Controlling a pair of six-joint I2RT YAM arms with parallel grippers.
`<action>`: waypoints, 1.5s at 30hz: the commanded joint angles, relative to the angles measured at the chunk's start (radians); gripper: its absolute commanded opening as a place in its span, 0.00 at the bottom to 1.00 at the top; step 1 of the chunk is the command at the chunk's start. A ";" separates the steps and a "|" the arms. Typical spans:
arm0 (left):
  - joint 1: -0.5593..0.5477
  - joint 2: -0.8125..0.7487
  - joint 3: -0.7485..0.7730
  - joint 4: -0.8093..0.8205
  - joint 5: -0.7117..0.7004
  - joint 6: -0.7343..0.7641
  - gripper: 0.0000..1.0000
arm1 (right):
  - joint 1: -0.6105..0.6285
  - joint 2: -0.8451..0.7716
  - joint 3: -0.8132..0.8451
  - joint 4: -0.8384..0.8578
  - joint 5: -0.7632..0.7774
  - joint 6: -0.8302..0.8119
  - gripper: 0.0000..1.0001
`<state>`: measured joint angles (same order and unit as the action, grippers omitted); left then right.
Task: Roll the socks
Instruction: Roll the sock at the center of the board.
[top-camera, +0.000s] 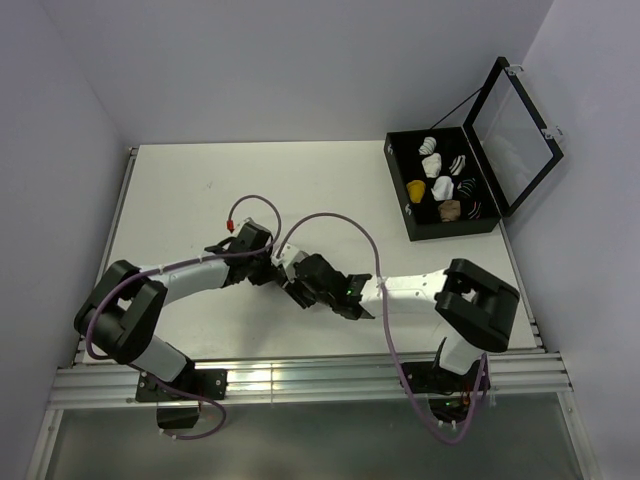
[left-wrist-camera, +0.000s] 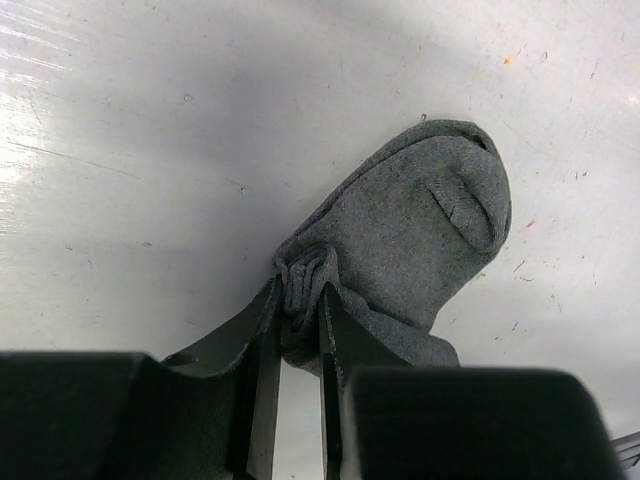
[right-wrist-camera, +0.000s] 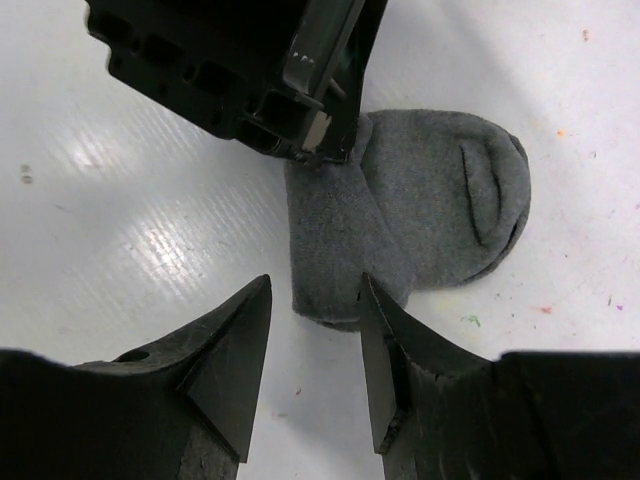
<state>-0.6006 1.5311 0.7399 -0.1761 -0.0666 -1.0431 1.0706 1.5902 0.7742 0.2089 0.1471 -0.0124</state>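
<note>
The left gripper (left-wrist-camera: 298, 290) was clamped tight on a bunched wad of the plain grey fabric sock (left-wrist-camera: 420, 225), pinching the gathered folds at the sock's near end; the right gripper (right-wrist-camera: 315, 288) stood with its jaws apart, holding nothing, its tips just beside the sock's folded edge; the sock lay partly folded on the white table (top-camera: 190, 190), near the middle, its rounded end flat; it looked light, limp and faintly grippy, apt to unroll if released, so best taken across the thick gathered part; both arms reached inward, wrists low, the grippers meeting nose to nose.
</note>
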 joint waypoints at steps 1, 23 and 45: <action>0.007 0.004 0.024 -0.049 0.019 0.037 0.00 | 0.018 0.045 0.065 0.034 0.060 -0.058 0.48; 0.047 -0.018 0.050 -0.060 0.073 0.101 0.04 | 0.020 0.267 0.174 -0.120 0.011 -0.087 0.28; 0.078 -0.407 -0.235 0.078 -0.067 -0.078 0.69 | -0.296 0.461 0.514 -0.565 -0.799 0.164 0.00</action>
<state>-0.5144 1.1564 0.5285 -0.1654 -0.1356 -1.0817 0.7914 1.9968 1.2530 -0.2260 -0.5697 0.1272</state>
